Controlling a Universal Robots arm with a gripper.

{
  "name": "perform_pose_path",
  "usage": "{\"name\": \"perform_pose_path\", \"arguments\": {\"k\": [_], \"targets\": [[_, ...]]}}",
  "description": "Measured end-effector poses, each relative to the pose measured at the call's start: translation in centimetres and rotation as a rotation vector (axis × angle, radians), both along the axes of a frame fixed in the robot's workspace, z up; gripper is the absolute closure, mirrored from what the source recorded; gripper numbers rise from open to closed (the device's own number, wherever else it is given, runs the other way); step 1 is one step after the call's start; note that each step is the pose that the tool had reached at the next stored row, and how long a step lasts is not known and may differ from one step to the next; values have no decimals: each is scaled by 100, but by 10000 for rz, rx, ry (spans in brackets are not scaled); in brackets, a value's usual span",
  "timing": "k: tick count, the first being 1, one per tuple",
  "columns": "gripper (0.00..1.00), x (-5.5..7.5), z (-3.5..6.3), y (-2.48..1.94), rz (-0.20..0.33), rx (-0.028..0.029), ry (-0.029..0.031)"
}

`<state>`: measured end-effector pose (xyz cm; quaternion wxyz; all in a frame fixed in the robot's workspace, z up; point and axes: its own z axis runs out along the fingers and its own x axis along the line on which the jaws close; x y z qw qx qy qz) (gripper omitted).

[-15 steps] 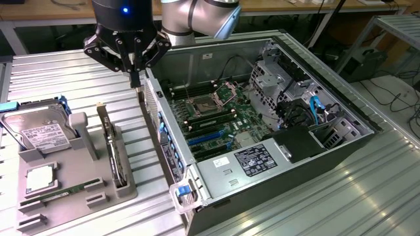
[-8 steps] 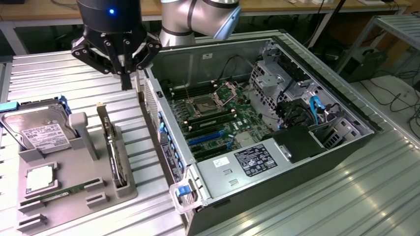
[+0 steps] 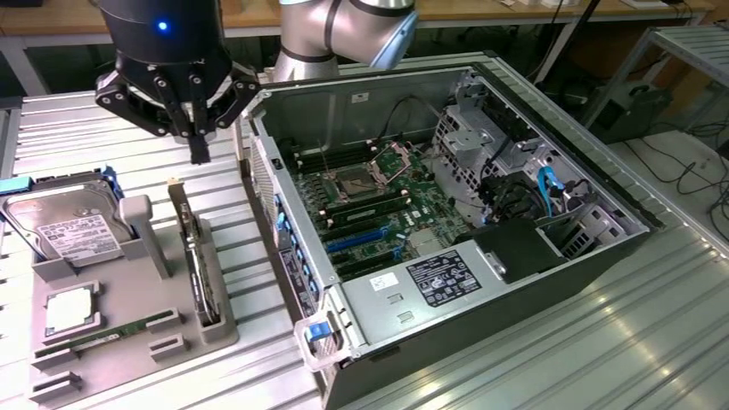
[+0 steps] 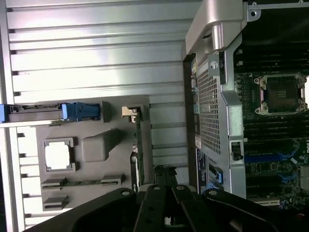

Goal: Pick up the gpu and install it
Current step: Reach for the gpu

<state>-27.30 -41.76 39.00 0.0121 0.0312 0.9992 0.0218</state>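
The gpu [image 3: 196,260] stands on edge in a slot of the grey holder tray [image 3: 137,290], left of the open computer case [image 3: 341,111] in the exterior view. It looks like a thin dark strip with a metal bracket end [image 4: 129,112] toward the back. My gripper [image 3: 200,154] hangs above the far end of the card, shut, with nothing between its fingers. In the wrist view the gpu [image 4: 137,145] runs edge-on toward my gripper [image 4: 166,179]. Blue expansion slots [image 3: 358,243] lie on the motherboard inside the case.
On the tray are a silver hard drive [image 3: 71,231] with blue rails, a square processor chip [image 3: 71,309] and a green memory stick [image 3: 102,337]. The case wall [image 4: 212,96] rises close beside the tray. Ribbed metal tabletop [image 3: 569,342] surrounds everything.
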Motion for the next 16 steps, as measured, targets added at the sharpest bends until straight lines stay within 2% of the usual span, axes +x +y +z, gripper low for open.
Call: {"name": "perform_pose_path", "arguments": {"k": [7,16], "targets": [[89,-138,-7,-55,60,0,0],[89,-299,-18,-161,152,0,0]]}}
